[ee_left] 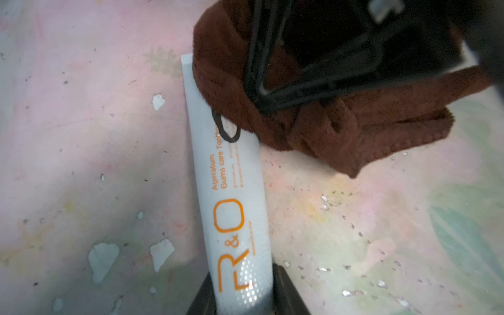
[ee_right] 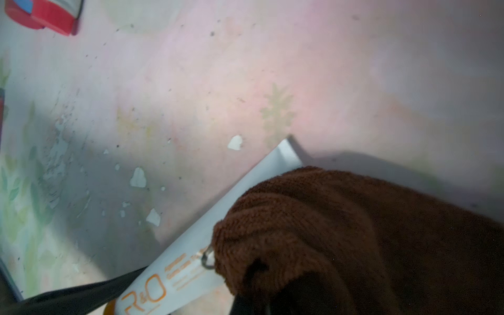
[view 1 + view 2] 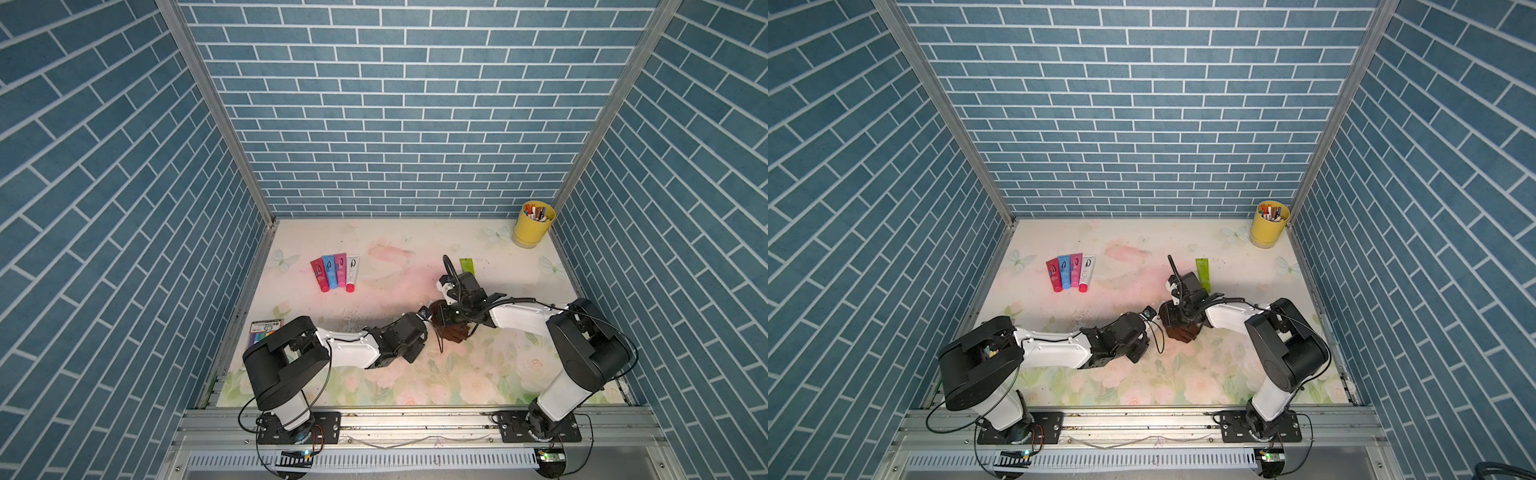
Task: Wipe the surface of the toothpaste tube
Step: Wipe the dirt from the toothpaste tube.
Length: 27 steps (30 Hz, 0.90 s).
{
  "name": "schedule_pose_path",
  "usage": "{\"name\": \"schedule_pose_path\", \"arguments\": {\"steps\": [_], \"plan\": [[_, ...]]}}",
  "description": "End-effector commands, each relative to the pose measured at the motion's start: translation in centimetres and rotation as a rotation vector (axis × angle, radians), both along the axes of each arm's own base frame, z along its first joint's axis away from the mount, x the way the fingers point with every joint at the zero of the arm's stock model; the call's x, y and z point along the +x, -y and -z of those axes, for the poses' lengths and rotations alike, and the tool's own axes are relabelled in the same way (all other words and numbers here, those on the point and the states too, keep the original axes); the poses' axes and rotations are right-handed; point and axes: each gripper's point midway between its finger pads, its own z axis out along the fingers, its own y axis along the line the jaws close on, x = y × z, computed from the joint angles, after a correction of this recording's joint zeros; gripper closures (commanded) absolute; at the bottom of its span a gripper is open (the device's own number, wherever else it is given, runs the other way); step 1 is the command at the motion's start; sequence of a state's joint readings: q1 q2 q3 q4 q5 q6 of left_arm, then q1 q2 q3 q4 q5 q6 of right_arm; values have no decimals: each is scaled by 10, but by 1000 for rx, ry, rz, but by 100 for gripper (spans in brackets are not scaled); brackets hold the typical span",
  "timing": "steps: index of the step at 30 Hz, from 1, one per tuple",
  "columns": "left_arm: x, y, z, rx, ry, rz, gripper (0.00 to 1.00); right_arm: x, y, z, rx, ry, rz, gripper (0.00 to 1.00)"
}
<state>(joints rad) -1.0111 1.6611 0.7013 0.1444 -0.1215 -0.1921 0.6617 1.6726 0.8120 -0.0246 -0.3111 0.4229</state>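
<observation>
Blue brick-pattern walls (image 3: 395,124) on three sides; floral tabletop (image 3: 415,257), worn, its print flaking in spots.

- Both arms meet near the middle of the table, a little toward its right side.
- Left gripper (image 1: 242,297): jaws closed against both sides of the toothpaste tube (image 1: 231,191), clamping it at the cap end. The tube is white with orange lettering and runs straight out from the gripper, low over the tabletop. Cannot tell whether it rests on the table.
- Right gripper (image 1: 263,95): fingers pinched together on a bunched brown cloth (image 1: 327,131).
- The cloth sits on the far, crimped end of the tube. One corner of the crimp sticks out past it.
- A black loop mark (image 1: 226,131) shows on the tube at the cloth's edge.
- In both top views the cloth (image 3: 455,330) shows under the right gripper. The tube itself is mostly hidden there.
- Elsewhere: a row of four tubes (image 3: 336,272), red, blue, pink and white, back left; a green tube (image 3: 467,266) behind the right arm; a yellow cup (image 3: 532,224) of markers in the back right corner; a marker pack (image 3: 264,330) at the left edge.
</observation>
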Motion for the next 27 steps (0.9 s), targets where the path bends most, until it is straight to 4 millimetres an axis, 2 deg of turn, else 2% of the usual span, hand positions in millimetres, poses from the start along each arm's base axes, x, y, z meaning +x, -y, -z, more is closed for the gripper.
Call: {"name": "schedule_pose_path", "arguments": {"steps": [1,4,7,10,13,15,18,23,27], "plan": [[-23,15,16,-4,-79,125,97,-79,-36,16,104,-229,-201,97],[-22,16,13,-12,-74,125,98,-84,-39,13,113,-233,-217,98],[-23,16,13,-11,-75,128,100,-70,-27,21,58,-221,-163,99],[-24,16,11,-18,-72,133,100,-40,-9,28,35,-220,-61,99],[-25,15,9,-27,-69,134,100,-2,22,30,-16,-196,74,100],[-26,14,9,-30,-70,133,100,19,42,27,-61,-174,136,100],[-27,14,11,-31,-79,136,100,39,57,13,-110,-128,170,100],[-28,16,15,-16,-93,147,100,48,56,-3,-112,-92,171,99],[-28,17,15,-12,-88,143,100,38,49,5,-92,-125,141,99]]}}
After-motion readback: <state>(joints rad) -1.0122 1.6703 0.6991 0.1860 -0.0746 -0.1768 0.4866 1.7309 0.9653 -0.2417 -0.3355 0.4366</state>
